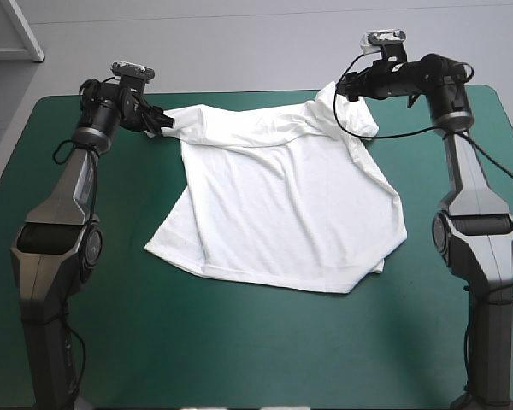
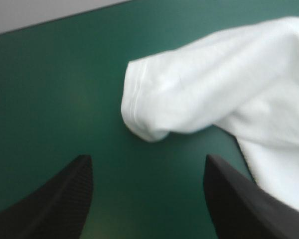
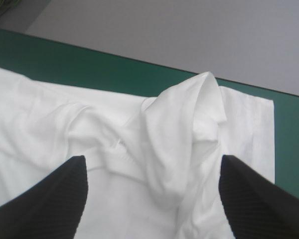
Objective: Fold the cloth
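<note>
Both gaping wide, my left claw (image 2: 147, 158) faces the T-shirt's (image 1: 282, 205) sleeve, my right claw (image 3: 152, 158) its bunched shoulder, at the table's (image 1: 239, 342) far edge.

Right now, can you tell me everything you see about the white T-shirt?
The T-shirt is white and short-sleeved, and looks like thin, soft fabric. It lies mostly spread out but wrinkled on the teal-green cover, nearer the table's far edge. One sleeve sits just ahead of the open left pincer, not held. By the open right pincer the fabric bunches into a raised peak.
</note>
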Controlling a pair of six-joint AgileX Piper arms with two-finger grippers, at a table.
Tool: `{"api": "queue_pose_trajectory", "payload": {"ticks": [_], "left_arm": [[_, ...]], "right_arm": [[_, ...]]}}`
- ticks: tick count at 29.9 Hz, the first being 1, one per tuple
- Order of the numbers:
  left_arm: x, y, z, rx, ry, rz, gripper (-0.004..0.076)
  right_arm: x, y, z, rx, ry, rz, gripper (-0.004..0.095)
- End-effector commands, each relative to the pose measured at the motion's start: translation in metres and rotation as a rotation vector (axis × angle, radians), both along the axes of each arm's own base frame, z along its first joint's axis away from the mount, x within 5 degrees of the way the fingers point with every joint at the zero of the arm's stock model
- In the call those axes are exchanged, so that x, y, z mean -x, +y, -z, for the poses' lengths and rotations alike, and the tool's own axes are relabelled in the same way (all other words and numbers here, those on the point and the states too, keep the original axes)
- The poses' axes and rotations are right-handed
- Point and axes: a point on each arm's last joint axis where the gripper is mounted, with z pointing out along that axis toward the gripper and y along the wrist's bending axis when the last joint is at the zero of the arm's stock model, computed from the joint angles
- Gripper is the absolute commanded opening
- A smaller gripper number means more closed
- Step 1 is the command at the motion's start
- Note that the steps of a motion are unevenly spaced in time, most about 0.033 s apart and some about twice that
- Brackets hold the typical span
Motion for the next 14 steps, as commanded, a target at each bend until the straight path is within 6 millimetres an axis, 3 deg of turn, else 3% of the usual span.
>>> {"api": "queue_pose_trajectory", "payload": {"ticks": [1, 4, 10, 14], "left_arm": [[0.041, 0.001, -0.081, 0.070, -0.051, -0.015, 0.0480], [0.066, 0.001, -0.096, 0.095, 0.075, -0.014, 0.0475], [0.097, -0.006, -0.116, 0.194, 0.091, 0.031, 0.0473], [0.129, -0.004, -0.110, 0.190, 0.165, 0.034, 0.0473]], "right_arm": [[0.053, -0.006, -0.087, 0.015, -0.073, -0.008, 0.0609], [0.076, -0.009, -0.105, 0.026, -0.008, 0.016, 0.0541], [0.114, -0.015, -0.141, 0.009, -0.023, 0.095, 0.0490], [0.150, -0.024, -0.142, 0.097, 0.044, 0.145, 0.0490]]}}
